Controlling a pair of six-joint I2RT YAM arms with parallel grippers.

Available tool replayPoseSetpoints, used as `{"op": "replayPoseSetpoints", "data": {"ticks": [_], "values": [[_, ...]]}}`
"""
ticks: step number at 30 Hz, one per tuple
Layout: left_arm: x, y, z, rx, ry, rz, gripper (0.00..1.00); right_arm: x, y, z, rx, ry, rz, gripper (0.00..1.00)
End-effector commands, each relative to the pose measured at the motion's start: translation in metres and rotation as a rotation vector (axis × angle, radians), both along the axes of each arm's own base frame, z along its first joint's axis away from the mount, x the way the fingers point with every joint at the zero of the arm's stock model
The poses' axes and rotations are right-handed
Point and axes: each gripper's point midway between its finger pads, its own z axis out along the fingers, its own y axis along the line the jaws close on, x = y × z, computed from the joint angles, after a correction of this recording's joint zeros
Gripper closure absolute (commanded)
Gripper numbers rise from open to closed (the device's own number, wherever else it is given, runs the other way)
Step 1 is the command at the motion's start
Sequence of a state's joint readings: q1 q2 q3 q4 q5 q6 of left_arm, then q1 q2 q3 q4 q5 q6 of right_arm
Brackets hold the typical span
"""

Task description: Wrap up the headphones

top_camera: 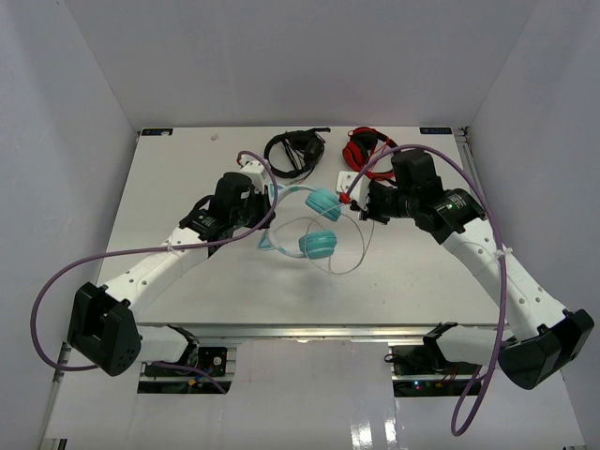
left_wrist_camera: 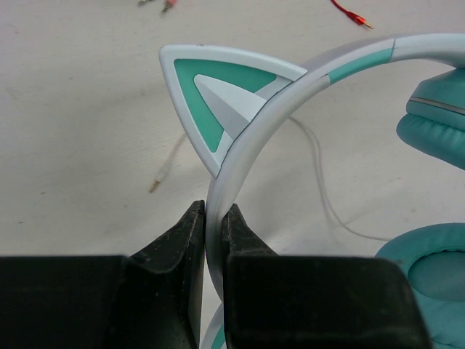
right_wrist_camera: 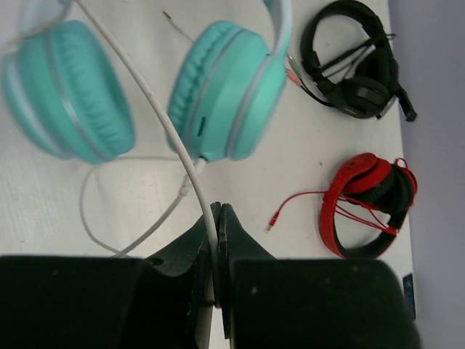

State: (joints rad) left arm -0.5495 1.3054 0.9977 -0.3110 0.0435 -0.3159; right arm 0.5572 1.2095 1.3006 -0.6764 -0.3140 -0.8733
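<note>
The teal headphones [top_camera: 319, 225] are held above the table's middle, their two round cups facing the right wrist camera [right_wrist_camera: 225, 91]. My left gripper [left_wrist_camera: 213, 218] is shut on the pale headband [left_wrist_camera: 240, 138] just below a teal cat ear [left_wrist_camera: 218, 94]; it shows in the top view [top_camera: 265, 195]. My right gripper [right_wrist_camera: 218, 218] is shut on the thin white cable [right_wrist_camera: 156, 109], which runs up from the jaws past the cups. In the top view the right gripper [top_camera: 354, 202] sits just right of the upper cup, and the cable [top_camera: 352, 248] hangs in loops below.
Black headphones [top_camera: 293, 153] and red headphones [top_camera: 364, 148] with a red cable lie at the table's back edge; both show in the right wrist view, black [right_wrist_camera: 356, 62] and red [right_wrist_camera: 367, 203]. Purple arm cables arc over both arms.
</note>
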Motion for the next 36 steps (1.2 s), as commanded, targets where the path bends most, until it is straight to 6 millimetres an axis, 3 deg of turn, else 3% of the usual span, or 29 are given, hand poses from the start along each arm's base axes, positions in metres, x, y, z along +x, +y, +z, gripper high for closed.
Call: {"op": "replayPoseSetpoints", "data": {"ticks": [1,4,7,15,19,30,36], "values": [[0.014,0.024,0.031,0.09,-0.145,0.065,1.0,-0.039,0.014,0.032,0.094,0.036,0.167,0.92],[0.01,0.024,0.029,0.099,-0.154,0.039,1.0,-0.032,0.014,0.044,0.136,-0.009,0.122,0.92],[0.005,0.018,0.032,0.071,-0.168,-0.003,1.0,-0.02,0.013,0.043,0.144,-0.022,0.069,0.92],[-0.022,-0.018,0.046,-0.062,-0.16,-0.229,1.0,-0.005,0.033,0.026,0.185,0.08,0.051,0.92],[-0.037,-0.031,0.051,-0.113,-0.155,-0.335,1.0,0.002,0.034,0.019,0.184,0.088,0.03,0.92],[-0.067,-0.037,0.055,-0.171,-0.191,-0.474,1.0,0.032,0.014,0.032,0.284,0.102,-0.097,0.92],[-0.073,-0.036,0.055,-0.168,-0.203,-0.495,1.0,0.032,0.014,0.043,0.355,0.149,-0.082,0.92]]}}
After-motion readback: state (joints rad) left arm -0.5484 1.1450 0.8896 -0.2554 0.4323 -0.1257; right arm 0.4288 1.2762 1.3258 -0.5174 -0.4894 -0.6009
